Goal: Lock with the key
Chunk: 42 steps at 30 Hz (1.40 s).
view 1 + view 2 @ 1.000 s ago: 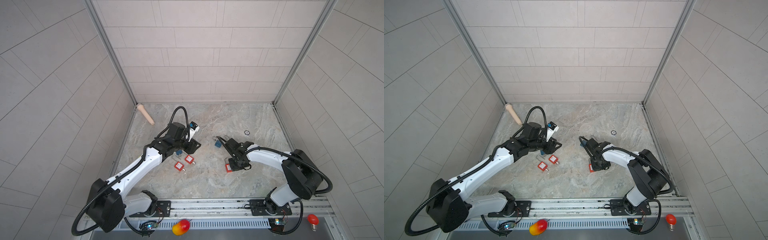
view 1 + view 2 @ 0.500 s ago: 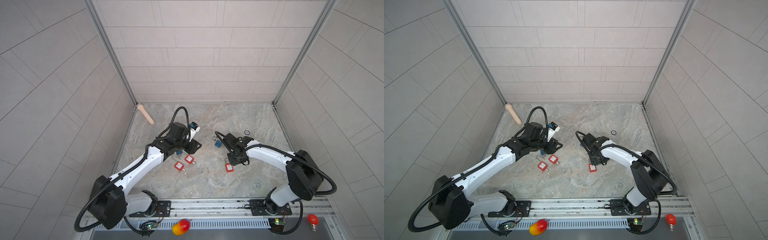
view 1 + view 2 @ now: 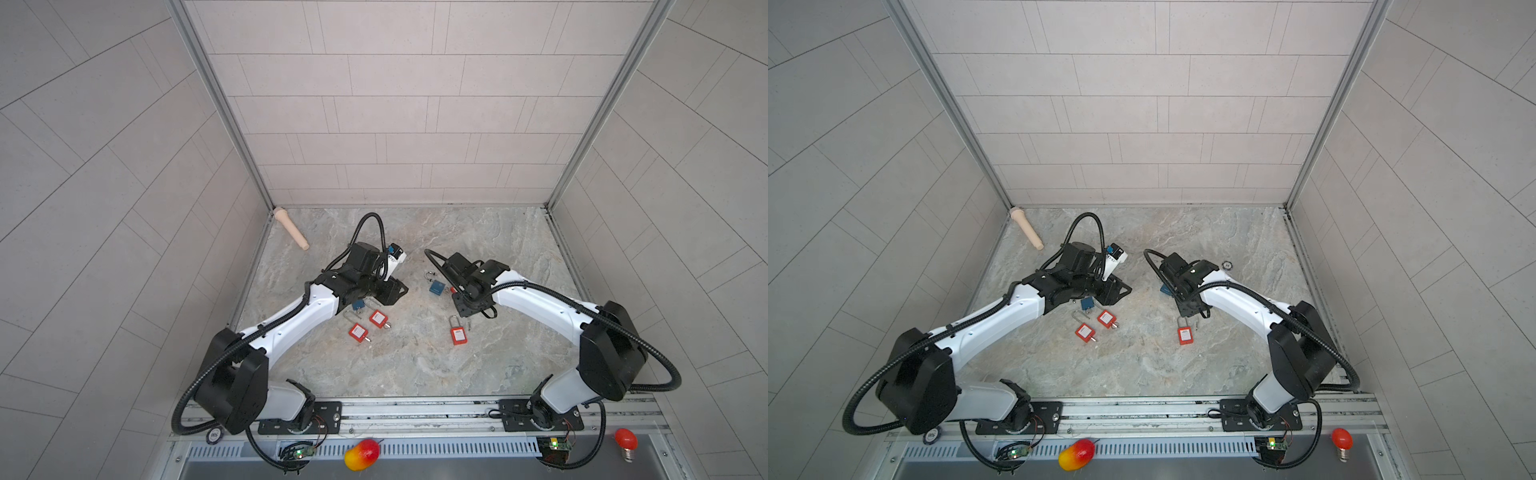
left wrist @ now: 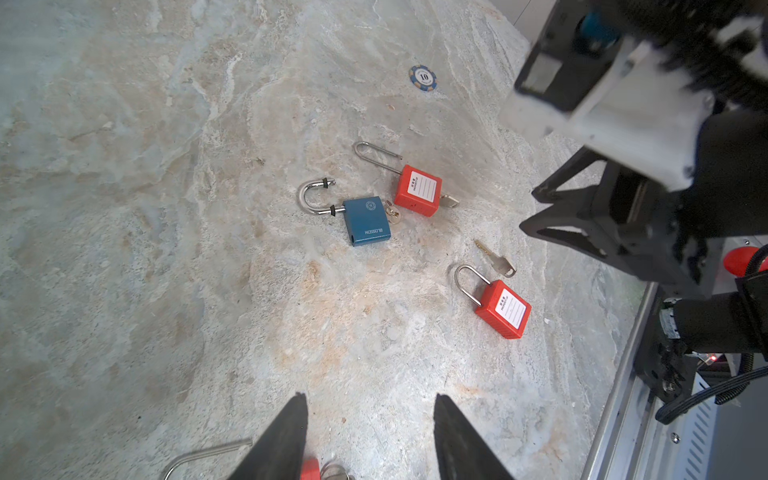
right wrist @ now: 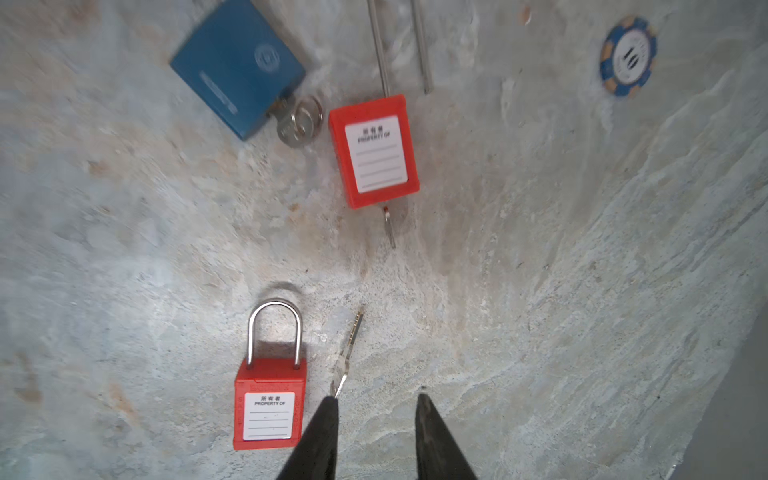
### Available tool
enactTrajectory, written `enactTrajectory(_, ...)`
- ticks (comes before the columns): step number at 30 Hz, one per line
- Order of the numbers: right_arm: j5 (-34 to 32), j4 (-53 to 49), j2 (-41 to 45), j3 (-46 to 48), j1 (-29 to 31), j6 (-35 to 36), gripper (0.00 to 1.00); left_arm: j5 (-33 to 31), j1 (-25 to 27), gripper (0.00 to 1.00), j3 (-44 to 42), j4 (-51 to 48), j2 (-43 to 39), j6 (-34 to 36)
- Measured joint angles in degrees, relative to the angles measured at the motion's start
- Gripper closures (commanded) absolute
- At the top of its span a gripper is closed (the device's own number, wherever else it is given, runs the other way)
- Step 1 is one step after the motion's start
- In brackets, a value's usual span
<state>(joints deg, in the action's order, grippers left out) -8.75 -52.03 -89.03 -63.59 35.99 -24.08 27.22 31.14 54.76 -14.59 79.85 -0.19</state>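
Right end effector [image 5: 376, 397] parted, empty, key [image 5: 349, 353] just outside its jaws; left end effector [image 4: 370, 397] parted above open tabletop [image 4: 145, 270]

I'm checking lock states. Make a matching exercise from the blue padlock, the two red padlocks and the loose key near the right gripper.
1. blue square metal padlock
2. red plastic long-shackle padlock
3. red plastic short-shackle padlock
4. loose silver metal key

A. shackle shut, keyless
B. in no lock
C. ringed key inserted
D. shackle open, plain key inserted

Pairs: 1-C, 2-D, 3-A, 4-B
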Motion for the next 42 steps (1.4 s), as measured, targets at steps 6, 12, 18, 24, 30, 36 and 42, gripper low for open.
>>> enactTrajectory(6, 2.3, 0.0, -0.3, 5.1, 0.0, -0.9, 0.76, 0.5, -0.2, 0.46, 2.8, -0.9, 1.9, 0.9)
enactTrajectory(12, 3.0, 1.6, -0.3, 8.2, -0.2, -1.3, 0.77, 1.4, -0.5, 0.46, 6.2, -2.4, 3.7, 2.1)
enactTrajectory(18, 2.9, 2.2, 0.1, 8.6, -0.8, -1.0, 0.74, 1.5, -0.5, 0.46, 7.0, -3.3, 4.2, 2.1)
enactTrajectory(24, 3.4, 3.6, 0.1, 7.0, -0.8, 0.1, 0.71, 1.7, -0.5, 0.46, 5.5, -1.0, 3.3, -0.4)
enactTrajectory(30, 3.9, 5.0, -2.4, 6.8, -1.1, 0.9, 0.72, 1.7, -0.5, 0.46, 4.7, 0.1, 2.6, -1.6)
enactTrajectory(36, 4.0, 5.8, -3.2, 7.5, -1.6, 1.4, 0.79, 1.9, -0.5, 0.46, 4.7, 1.0, 3.3, -2.7)
enactTrajectory(42, 4.7, 6.4, -2.3, 10.8, -1.9, 2.1, 0.81, 1.9, -0.5, 0.46, 4.7, 1.2, 3.7, -3.3)
